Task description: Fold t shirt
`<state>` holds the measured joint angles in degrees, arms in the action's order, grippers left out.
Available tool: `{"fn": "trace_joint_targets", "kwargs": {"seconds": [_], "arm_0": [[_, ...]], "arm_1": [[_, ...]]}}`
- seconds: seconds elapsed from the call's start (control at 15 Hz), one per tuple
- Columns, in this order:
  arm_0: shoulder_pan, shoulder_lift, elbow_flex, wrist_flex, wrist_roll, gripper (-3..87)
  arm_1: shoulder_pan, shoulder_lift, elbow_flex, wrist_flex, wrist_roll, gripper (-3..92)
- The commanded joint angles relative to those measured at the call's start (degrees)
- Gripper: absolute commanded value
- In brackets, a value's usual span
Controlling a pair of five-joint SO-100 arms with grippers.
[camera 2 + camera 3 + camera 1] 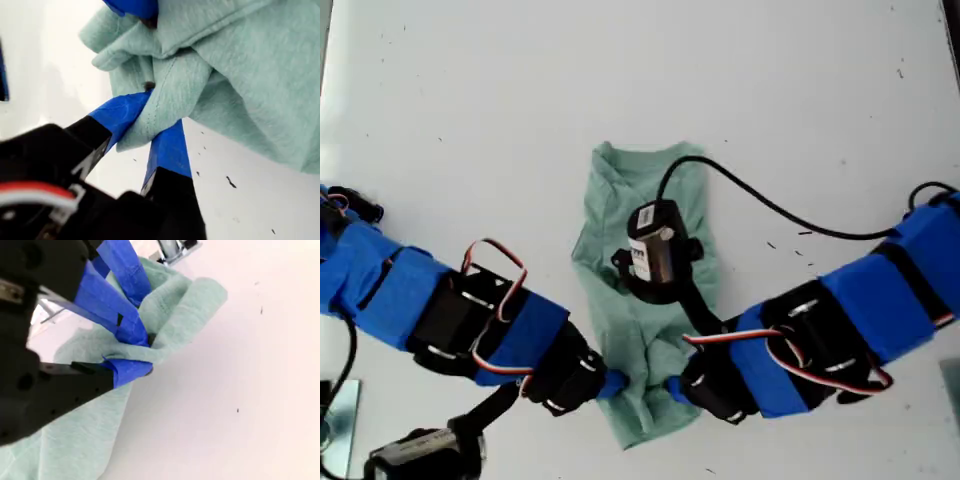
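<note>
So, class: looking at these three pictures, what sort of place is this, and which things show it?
Probably a robot test bench or lab. A plain white table holds only a green t-shirt, worked by two tape-wrapped arms, with loose cables trailing across.

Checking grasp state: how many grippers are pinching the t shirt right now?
2. My first gripper and my second gripper each clamp the t shirt at its end nearest the exterior view's bottom.

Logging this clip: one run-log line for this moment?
stage: mid-fold | first gripper: shut on t shirt hem | second gripper: shut on t shirt | table: white
</note>
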<state>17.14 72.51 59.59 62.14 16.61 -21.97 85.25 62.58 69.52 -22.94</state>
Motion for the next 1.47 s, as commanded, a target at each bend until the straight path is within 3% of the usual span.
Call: {"fn": "trace_joint_targets", "kwargs": {"seconds": [0.0, 0.2, 0.47, 0.67, 0.73, 0.8, 0.87, 0.93, 1.07, 1.27, 1.4], "arm_0": [[2.55, 8.09, -1.85, 0.35, -1.76, -0.2], [1.93, 10.72, -1.76, -0.18, -2.37, -0.2], [-9.23, 16.61, -0.44, 5.19, 1.23, -0.2], [-18.46, 16.7, 0.53, 7.91, 3.96, 0.2], [-19.51, 17.14, 0.53, 8.26, 4.04, 9.8], [-20.04, 18.9, 0.62, 8.26, 4.22, 22.0], [-21.09, 21.45, 1.41, 8.17, 4.92, 30.0], [-22.94, 25.22, 3.78, 8.17, 5.54, 34.2], [-28.21, 39.29, 18.9, 4.92, 3.34, 33.2], [-36.74, 72.6, 56.69, -6.15, -1.23, 29.8], [-39.55, 87.71, 71.46, -6.33, -3.08, 29.5]], "arm_1": [[-1.32, 5.62, -5.54, -2.11, -1.49, -0.2], [0.7, 7.03, -5.36, -1.49, -3.52, -0.2], [12.66, 16.96, 2.9, 1.14, -7.29, -0.3], [24.43, 29.79, 22.32, -10.2, -7.65, 3.2], [26.02, 33.84, 28.21, -13.97, -6.77, 13.7], [26.54, 39.55, 34.01, -20.04, -8.26, 18.4], [27.69, 47.9, 41.57, -26.81, -7.47, 4.2], [29.09, 59.06, 52.12, -34.98, -7.91, -2.8], [33.22, 78.57, 67.32, -32.7, -1.49, -2.2], [34.37, 94.31, 78.93, -25.66, 2.72, -2.2], [34.98, 96.94, 82.09, -24.08, 3.6, -2.2]]}}
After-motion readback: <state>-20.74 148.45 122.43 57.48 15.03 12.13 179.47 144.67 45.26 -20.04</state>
